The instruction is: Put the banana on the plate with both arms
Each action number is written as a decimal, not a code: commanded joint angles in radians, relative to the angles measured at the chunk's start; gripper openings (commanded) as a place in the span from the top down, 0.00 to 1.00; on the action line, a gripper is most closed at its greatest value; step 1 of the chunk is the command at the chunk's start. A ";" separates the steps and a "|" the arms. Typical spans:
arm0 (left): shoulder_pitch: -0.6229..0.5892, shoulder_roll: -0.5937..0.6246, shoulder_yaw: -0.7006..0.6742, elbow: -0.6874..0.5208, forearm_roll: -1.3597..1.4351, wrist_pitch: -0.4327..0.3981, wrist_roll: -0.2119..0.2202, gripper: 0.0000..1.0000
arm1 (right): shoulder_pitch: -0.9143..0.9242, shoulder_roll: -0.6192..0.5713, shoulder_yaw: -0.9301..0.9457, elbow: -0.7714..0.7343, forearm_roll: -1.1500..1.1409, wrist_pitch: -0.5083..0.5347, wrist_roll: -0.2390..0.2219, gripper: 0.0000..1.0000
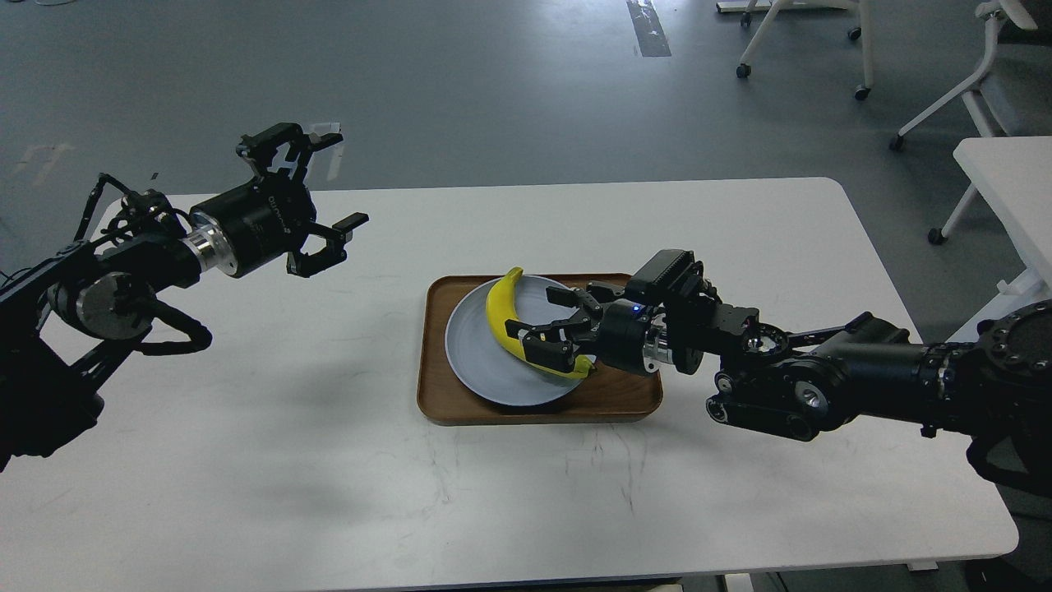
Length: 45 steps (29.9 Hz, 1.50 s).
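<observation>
Clearly, the left claw [316, 193] is far from the plate [481, 349]: it hangs over the worktop [246, 460] well to the left of the plate and holds nothing, with its fingers wide apart. The plate lies in a brown tray [538, 407] near the middle of the worktop. The banana [503, 308] is over the plate; its long axis runs from the far rim of the plate toward the near right rim, with the curve bulging to the left. I cannot tell whether it already rests on the plate or is a little above it. The right claw [549, 339] comes in from the right of the plate and is wide open above the lower half of the banana. In my judgement only the right arm is near enough to act now.
</observation>
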 commanded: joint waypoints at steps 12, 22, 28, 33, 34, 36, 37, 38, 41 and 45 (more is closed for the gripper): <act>0.000 -0.019 -0.026 0.002 -0.008 0.002 0.000 0.01 | 0.052 -0.151 0.410 0.142 0.463 0.038 -0.022 0.00; 0.051 -0.099 -0.077 0.020 -0.008 0.009 0.000 0.01 | -0.002 -0.174 0.644 0.091 1.141 0.357 -0.107 0.00; 0.063 -0.126 -0.078 0.029 -0.003 0.011 -0.041 0.01 | -0.083 -0.168 0.759 0.054 1.169 0.428 -0.190 0.00; 0.080 -0.140 -0.078 0.040 -0.003 0.012 -0.072 0.01 | -0.117 -0.166 0.770 0.063 1.171 0.434 -0.195 0.00; 0.081 -0.140 -0.078 0.040 -0.003 0.012 -0.072 0.01 | -0.122 -0.166 0.770 0.064 1.171 0.434 -0.195 0.00; 0.086 -0.137 -0.080 0.040 -0.003 0.014 -0.072 0.01 | -0.140 -0.174 0.775 0.087 1.174 0.437 -0.198 0.00; 0.086 -0.136 -0.078 0.040 -0.003 0.014 -0.072 0.01 | -0.145 -0.174 0.776 0.093 1.174 0.437 -0.200 0.00; 0.089 -0.134 -0.078 0.040 -0.003 0.014 -0.072 0.01 | -0.154 -0.174 0.778 0.100 1.174 0.437 -0.204 0.00; 0.087 -0.130 -0.081 0.040 -0.003 0.014 -0.072 0.01 | -0.163 -0.177 0.790 0.107 1.175 0.437 -0.210 0.00; 0.083 -0.125 -0.097 0.038 -0.005 0.012 -0.072 0.01 | -0.168 -0.177 0.830 0.113 1.250 0.457 -0.227 0.00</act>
